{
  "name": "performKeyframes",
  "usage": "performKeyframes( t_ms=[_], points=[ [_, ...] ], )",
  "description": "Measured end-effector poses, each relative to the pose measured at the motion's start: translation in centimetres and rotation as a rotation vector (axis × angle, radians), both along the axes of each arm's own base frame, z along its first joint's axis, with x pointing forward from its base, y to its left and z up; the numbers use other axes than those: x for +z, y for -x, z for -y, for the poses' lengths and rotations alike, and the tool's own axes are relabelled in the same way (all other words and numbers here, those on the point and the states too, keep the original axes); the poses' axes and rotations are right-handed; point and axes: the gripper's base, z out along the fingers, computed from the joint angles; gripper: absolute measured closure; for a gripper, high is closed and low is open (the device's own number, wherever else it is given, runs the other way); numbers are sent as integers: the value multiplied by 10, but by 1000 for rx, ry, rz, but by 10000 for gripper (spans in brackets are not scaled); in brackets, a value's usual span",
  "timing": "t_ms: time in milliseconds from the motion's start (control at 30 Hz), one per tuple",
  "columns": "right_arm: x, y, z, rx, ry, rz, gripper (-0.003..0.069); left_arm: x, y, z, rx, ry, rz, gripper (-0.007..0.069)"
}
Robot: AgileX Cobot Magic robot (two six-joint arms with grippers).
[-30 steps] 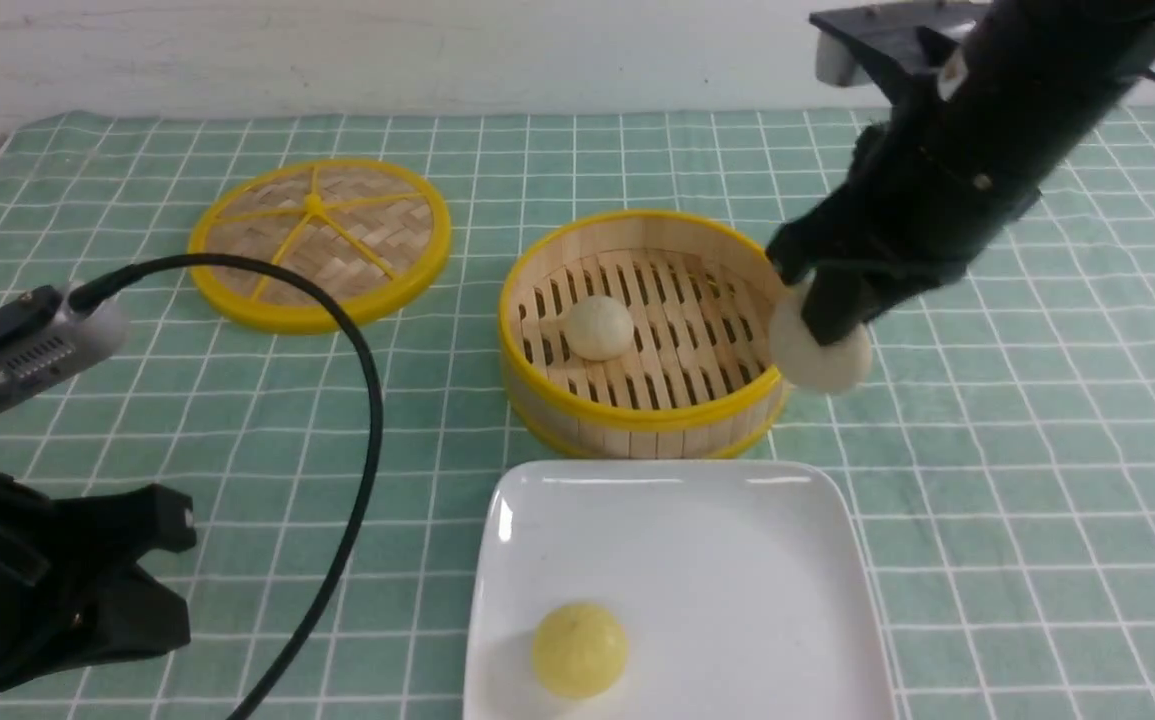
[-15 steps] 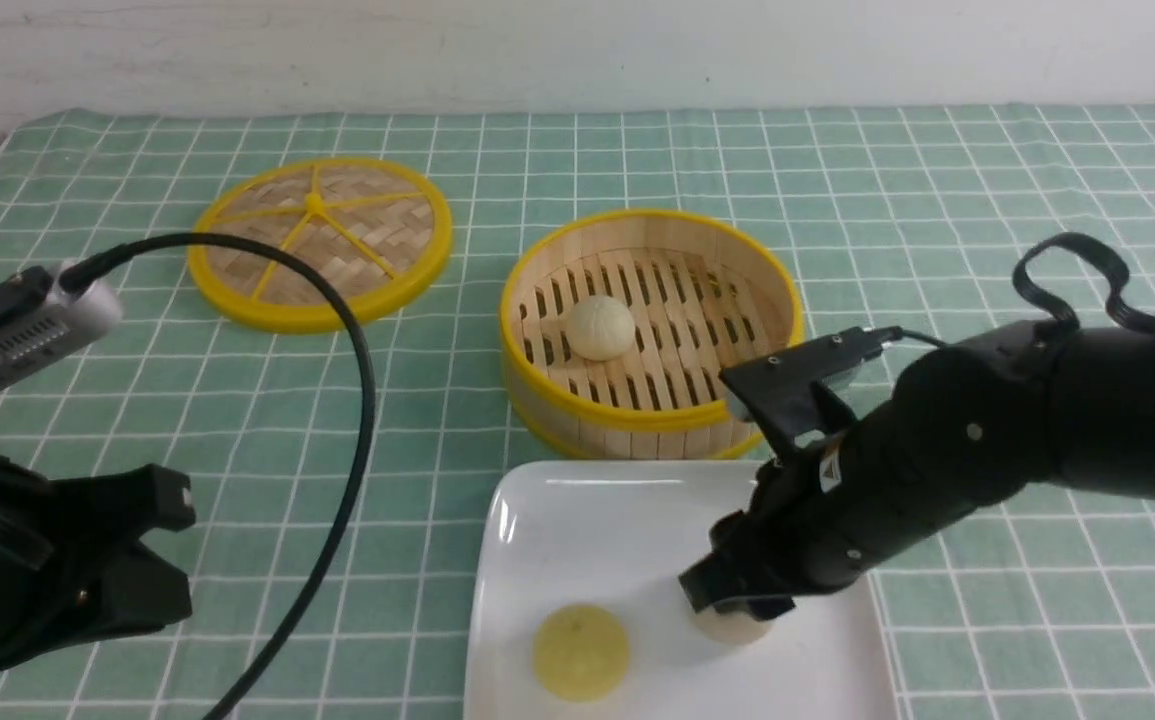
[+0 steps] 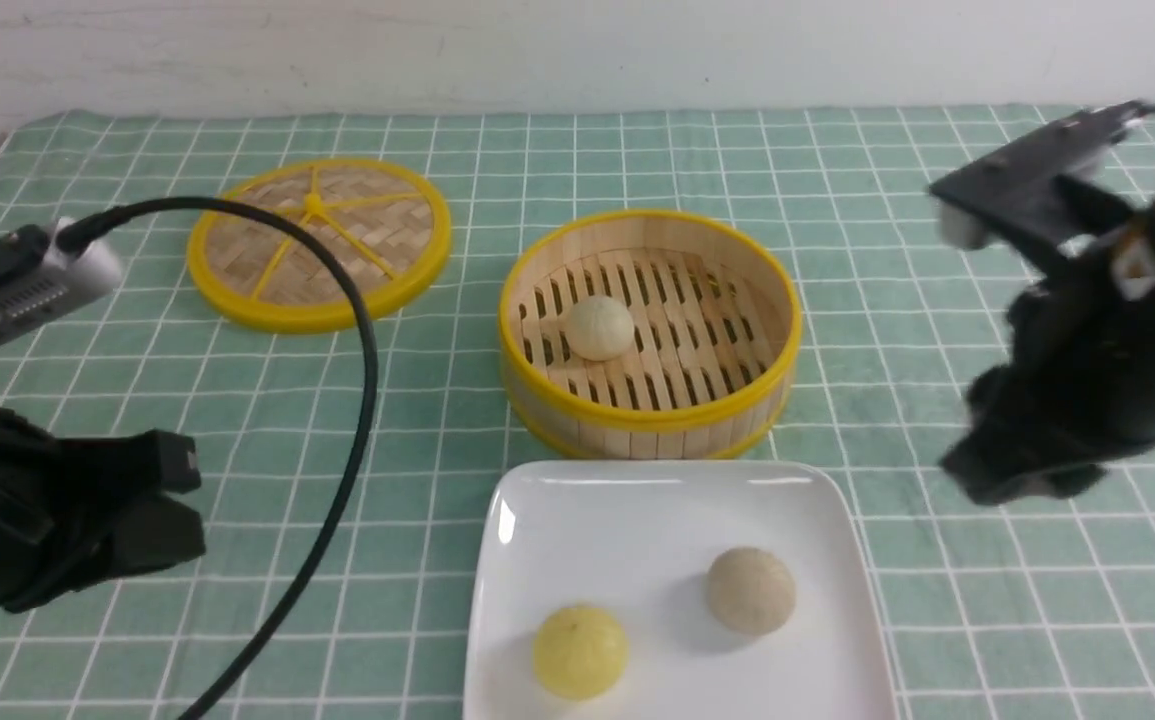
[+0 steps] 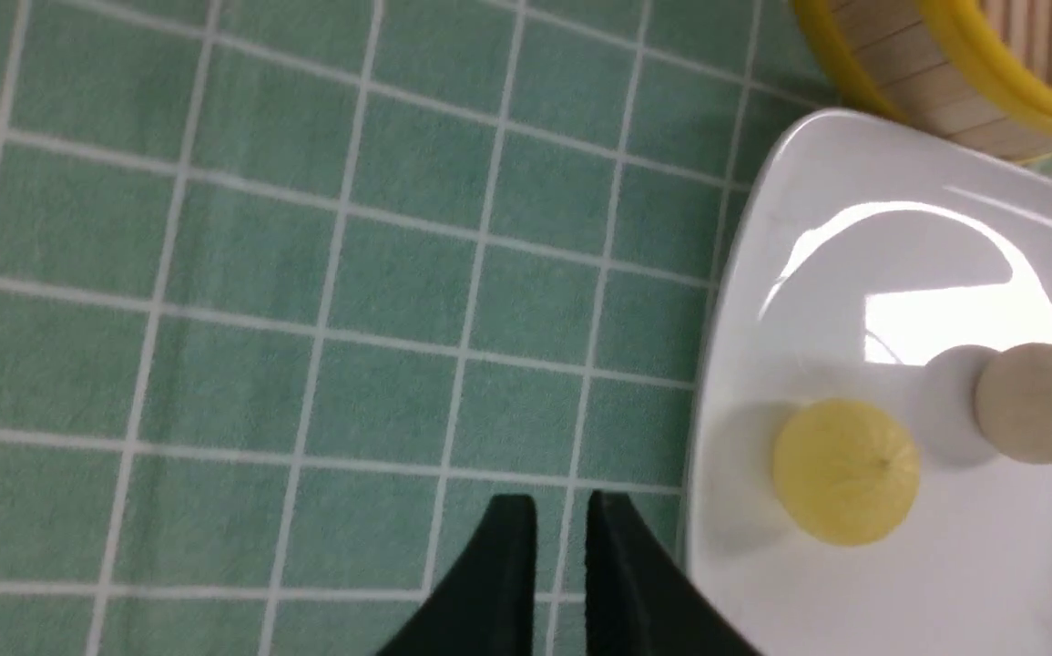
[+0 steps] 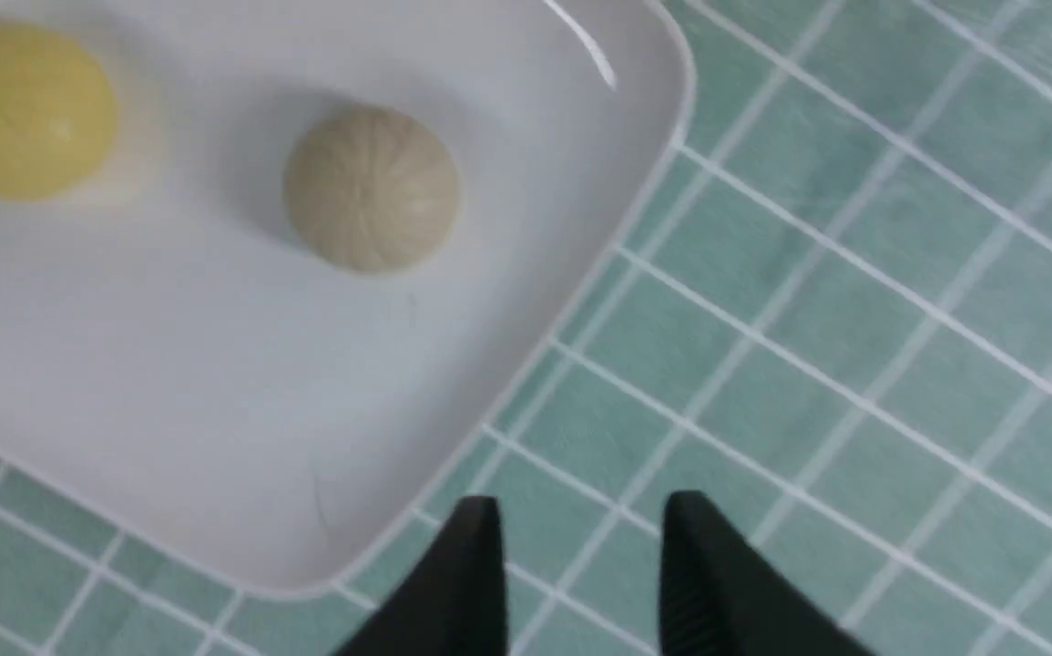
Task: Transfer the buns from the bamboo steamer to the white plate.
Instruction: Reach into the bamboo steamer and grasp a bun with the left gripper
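Note:
The bamboo steamer [image 3: 641,419] stands mid-table with one cream bun [image 3: 599,327] on its slatted floor. In front of it lies the white plate [image 3: 627,520]. A second cream bun [image 3: 750,590] [image 5: 371,189] rests on the plate's right half, free of any gripper. My right gripper [image 3: 1002,478] [image 5: 580,515] hovers open and empty over the cloth, just past the plate's right edge. My left gripper [image 3: 177,500] [image 4: 551,515] is partly open and empty, low over the cloth left of the plate.
A brighter yellow bun [image 3: 579,650] sits on the plate's front left. The flat woven steamer lid [image 3: 319,243] lies at the back left. A black cable [image 3: 362,400] loops from the left arm across the green checked cloth.
The right gripper carried the cream bun from the steamer's right rim down onto the plate, let it go, and pulled away up and to the right. The left arm barely moved.

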Motion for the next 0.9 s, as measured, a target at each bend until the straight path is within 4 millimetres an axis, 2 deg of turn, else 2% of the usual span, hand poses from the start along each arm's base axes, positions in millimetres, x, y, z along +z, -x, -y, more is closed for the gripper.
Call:
performKeyframes(
  t_ms=[33, 67, 100, 200, 233, 267, 400, 500, 567, 600, 667, 733, 867, 900],
  points=[
    [4, 4, 3, -5, 0, 9, 535, 0, -1, 1, -8, 10, 4, 507],
    [19, 21, 15, -18, -19, 59, 620, 2, -6, 5, -39, 45, 20, 505],
    [24, 30, 21, -24, -35, 82, 655, 3, -11, 8, -50, 78, 21, 501],
    [32, 72, 47, -43, -86, 147, 673, 0, -35, 14, -71, 149, -20, 482],
    [32, 75, 48, -43, -88, 150, 673, -2, -36, 15, -75, 148, -30, 482],
    [28, 94, 60, -48, -104, 171, 673, -1, -47, 18, -102, 171, -56, 468],
    [7, 141, 89, -67, -177, 281, 673, 12, -75, 51, -268, 213, -76, 403],
    [-15, 169, 106, -90, -266, 398, 671, 27, -98, 93, -385, 179, -17, 332],
    [-24, 177, 111, -101, -303, 440, 671, 29, -105, 105, -405, 155, -8, 307],
    [-34, 184, 116, -115, -349, 498, 670, 26, -115, 123, -430, 110, -8, 281],
    [-44, 188, 119, -132, -390, 547, 667, 24, -131, 141, -436, 39, 2, 252],
    [-53, 189, 120, -144, -417, 572, 666, 15, -148, 159, -440, -42, 3, 235],
    [-64, 186, 118, -148, -415, 569, 664, 2, -178, 182, -438, -173, 32, 226],
    [-66, 186, 118, -148, -410, 565, 664, -6, -187, 188, -428, -200, 27, 225]
  ],
)
